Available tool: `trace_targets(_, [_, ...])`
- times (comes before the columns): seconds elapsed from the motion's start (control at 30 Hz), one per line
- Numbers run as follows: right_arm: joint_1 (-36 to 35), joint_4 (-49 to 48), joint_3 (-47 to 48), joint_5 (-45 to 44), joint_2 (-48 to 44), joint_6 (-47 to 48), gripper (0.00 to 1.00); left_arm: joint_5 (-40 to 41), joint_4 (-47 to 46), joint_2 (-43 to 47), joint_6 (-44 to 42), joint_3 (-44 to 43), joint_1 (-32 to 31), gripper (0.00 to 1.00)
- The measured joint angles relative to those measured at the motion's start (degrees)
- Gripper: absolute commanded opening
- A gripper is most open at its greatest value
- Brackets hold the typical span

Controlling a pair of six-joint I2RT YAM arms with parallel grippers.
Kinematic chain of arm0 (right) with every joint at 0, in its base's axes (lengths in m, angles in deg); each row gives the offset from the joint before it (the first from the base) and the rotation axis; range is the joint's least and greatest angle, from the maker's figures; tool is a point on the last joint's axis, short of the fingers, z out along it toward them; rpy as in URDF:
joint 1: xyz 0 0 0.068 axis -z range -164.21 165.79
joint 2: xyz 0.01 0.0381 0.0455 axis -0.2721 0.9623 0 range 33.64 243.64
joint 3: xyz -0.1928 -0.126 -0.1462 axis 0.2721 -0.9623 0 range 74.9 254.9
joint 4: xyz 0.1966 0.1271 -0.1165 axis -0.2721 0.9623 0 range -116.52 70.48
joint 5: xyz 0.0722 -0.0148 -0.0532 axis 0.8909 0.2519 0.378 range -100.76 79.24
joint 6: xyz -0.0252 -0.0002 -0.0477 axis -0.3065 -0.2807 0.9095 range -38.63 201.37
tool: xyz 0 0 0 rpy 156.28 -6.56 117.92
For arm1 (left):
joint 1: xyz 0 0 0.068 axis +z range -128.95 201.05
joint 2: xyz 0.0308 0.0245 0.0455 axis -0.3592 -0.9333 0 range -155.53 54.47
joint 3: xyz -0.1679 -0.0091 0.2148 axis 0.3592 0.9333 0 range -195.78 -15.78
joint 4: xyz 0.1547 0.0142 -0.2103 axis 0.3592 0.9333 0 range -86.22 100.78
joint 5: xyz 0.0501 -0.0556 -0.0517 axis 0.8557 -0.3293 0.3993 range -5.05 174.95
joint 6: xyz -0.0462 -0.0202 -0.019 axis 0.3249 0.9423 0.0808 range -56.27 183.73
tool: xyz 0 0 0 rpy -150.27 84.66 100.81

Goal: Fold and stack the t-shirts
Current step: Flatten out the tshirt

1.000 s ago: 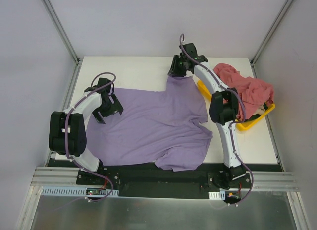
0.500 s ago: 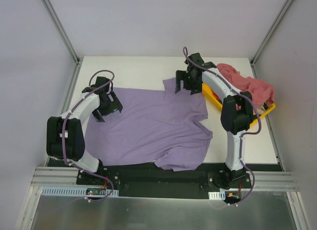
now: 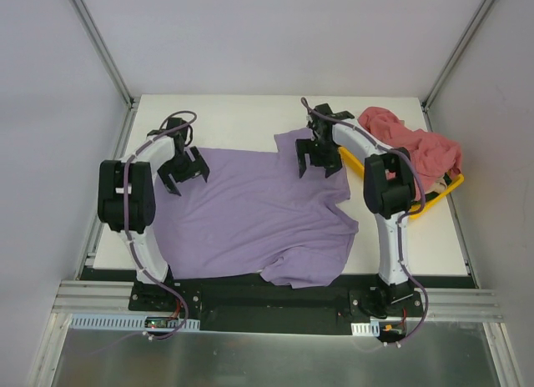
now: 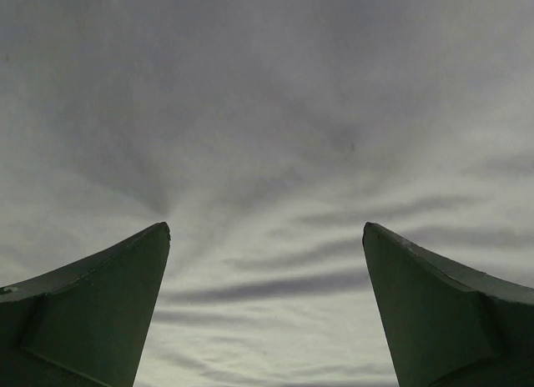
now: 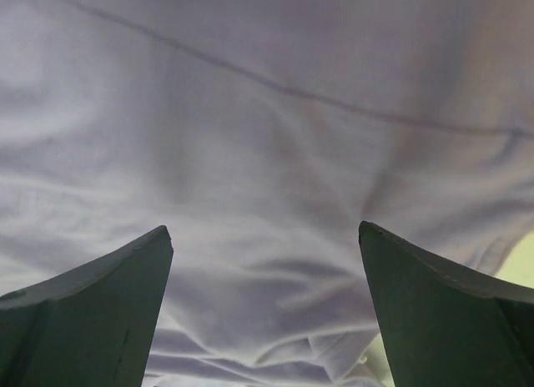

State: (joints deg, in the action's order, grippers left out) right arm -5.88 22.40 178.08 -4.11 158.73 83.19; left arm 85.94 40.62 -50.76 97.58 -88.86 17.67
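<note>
Released by the right claw [image 3: 319, 163], the purple shirt [image 3: 250, 216] lies spread across the worktop, with pink shirts [image 3: 417, 149] heaped near its far-right corner; folding can likely begin. Left wrist: left claw [image 4: 265, 228] wide above the cloth. Right wrist: jaws wide, empty.

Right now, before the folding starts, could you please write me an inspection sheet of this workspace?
Surface: white table, bare along the far edge.
Job's things: lavender t-shirt spread open, unfolded; pink-red t-shirts heaped on the yellow tray.
Clutter: nothing seen.
Tools: left tool and right tool both open, over the lavender shirt's far edge.
Cables: purple cables looped along both arms.
Surroundings: white walls, metal frame posts.
</note>
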Motion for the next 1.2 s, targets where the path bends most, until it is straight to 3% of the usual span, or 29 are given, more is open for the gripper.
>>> trace_targets(0.3, [2.73,10.10,28.09,1.49,17.92,4.37,0.96,2.03,7.19,-16.00,-1.09,-18.99,1.62,0.99])
trace_targets(0.4, [3.74,10.60,33.51,2.67,20.76,6.45,0.96,2.12,9.46,-20.15,-1.64,-25.66,1.95,0.99])
trace_targets(0.73, [4.20,2.51,36.11,3.39,21.94,11.82,0.96,1.51,15.76,-29.42,-2.14,-41.55,4.59,0.99])
trace_targets(1.2, [4.42,-15.45,40.30,3.26,25.94,14.99,0.96,-0.35,18.38,-34.69,-2.21,-51.43,7.56,0.99])
